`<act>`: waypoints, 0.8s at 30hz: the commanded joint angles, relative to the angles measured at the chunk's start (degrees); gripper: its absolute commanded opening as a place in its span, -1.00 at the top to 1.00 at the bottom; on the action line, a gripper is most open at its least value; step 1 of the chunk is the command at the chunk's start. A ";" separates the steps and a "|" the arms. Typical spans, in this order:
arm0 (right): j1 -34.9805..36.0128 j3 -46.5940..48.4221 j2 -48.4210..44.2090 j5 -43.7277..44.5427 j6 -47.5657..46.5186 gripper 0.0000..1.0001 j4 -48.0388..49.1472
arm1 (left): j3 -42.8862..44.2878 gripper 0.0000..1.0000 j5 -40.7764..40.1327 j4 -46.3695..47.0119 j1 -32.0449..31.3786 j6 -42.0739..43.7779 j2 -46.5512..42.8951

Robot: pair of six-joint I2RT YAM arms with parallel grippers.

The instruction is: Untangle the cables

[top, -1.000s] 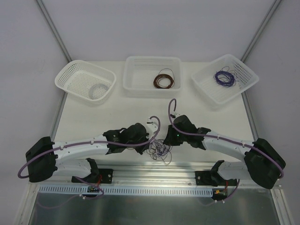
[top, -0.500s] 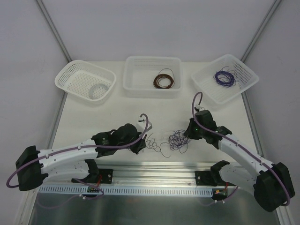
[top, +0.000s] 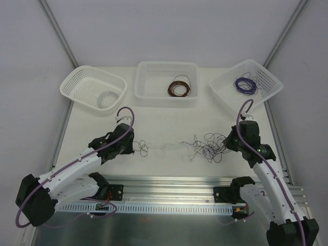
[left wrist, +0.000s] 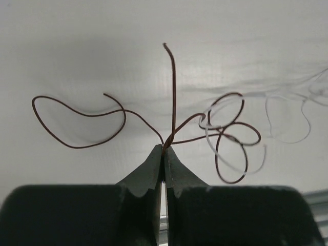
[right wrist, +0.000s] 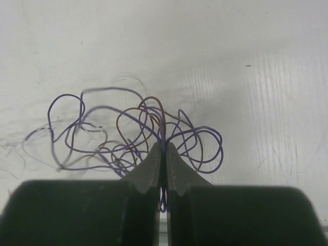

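Bright, even, diffuse white light, faint soft shadows under the cables (top: 209, 146), wrist views greyer, sharp

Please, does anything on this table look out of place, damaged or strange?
Only the cables: a loose tangle strung out across the front of the table, one end pinched in the left gripper, the other in the right gripper. Nothing looks spilled or broken.
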 commanded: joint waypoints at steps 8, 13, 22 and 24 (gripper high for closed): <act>-1.82 5.89 -2.27 2.20 -2.50 0.99 -4.71 | 4.25 1.00 5.23 -5.90 3.03 -2.53 1.94; -1.73 3.78 -0.07 -0.97 -2.94 0.85 -3.22 | 3.90 1.00 19.67 4.20 1.19 -1.99 5.36; 3.89 5.71 -2.53 -8.61 -6.98 -0.33 -0.33 | 6.63 0.85 20.82 8.34 -3.56 -4.36 13.89; 7.57 5.97 -2.09 -9.58 -6.28 -0.39 0.91 | 6.63 0.74 20.90 8.26 -3.56 -4.54 14.69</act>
